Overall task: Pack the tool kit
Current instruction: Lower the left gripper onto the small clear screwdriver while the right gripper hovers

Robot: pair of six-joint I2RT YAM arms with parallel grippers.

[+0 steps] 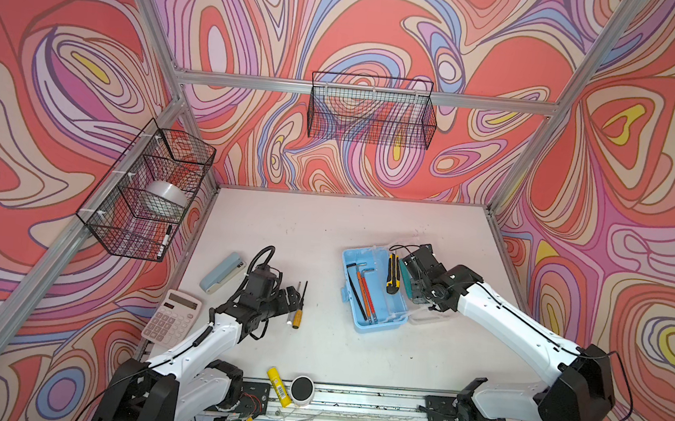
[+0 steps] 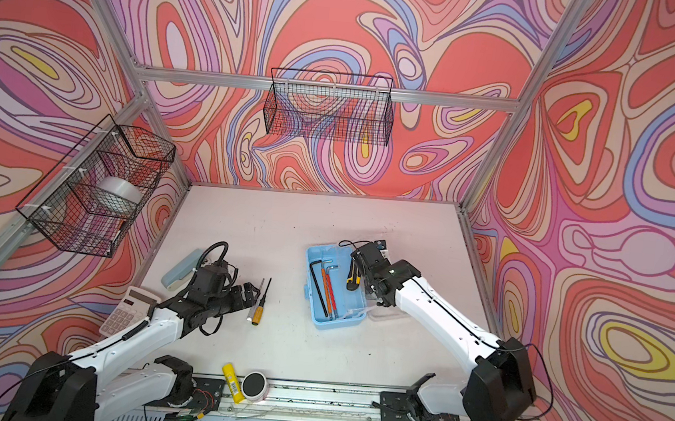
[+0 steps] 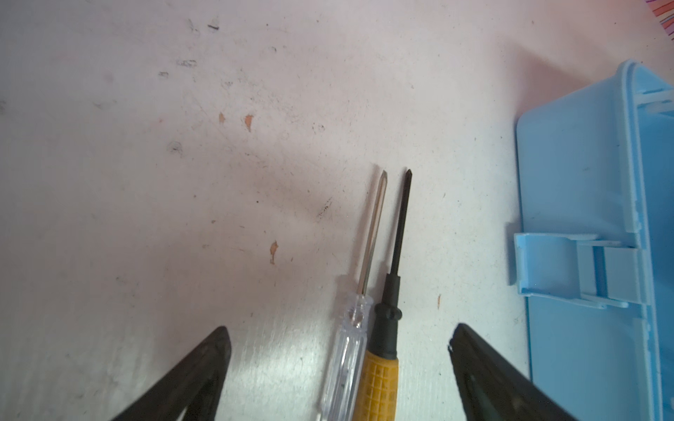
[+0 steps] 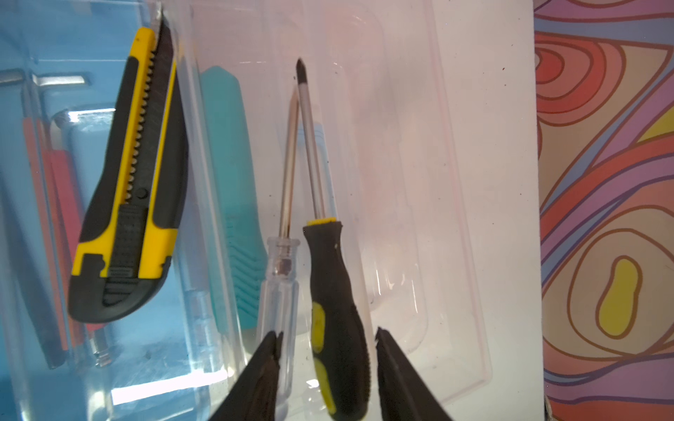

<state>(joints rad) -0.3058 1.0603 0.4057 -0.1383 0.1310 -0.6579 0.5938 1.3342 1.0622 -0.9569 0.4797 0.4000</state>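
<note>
Mid-packing: my right hand point(image 4: 328, 331), jaws narrowly apart, straddles a screwdriver pair point(image 4: 337, 284) on the clear lid point(image 4: 437, 182) beside the blue case point(image 1: 359, 326); my left hand point(image 3: 340, 327), wide, straddles the yellow- and clear-handled pair point(image 3: 379, 379) on the table point(image 3: 182, 182), so next I'd close, lift, carry caseward.

The far end of the table point(image 1: 326, 227) is left bare and can be crossed freely. A bare strip is found between the two screwdrivers point(image 1: 296, 318) on the table and the light-blue case point(image 1: 354, 259). The left edge is blocked by a stapler point(image 1: 222, 272) and a calculator point(image 1: 171, 317), the front rail point(image 1: 374, 394) by a glue stick point(image 1: 278, 385) and a round black-topped container point(image 1: 302, 389). The case floor is taken by hex keys point(image 1: 362, 293) and a yellow-black utility knife point(image 1: 392, 274); its clear lid point(image 4: 437, 218) by two more screwdrivers point(image 4: 328, 291).
</note>
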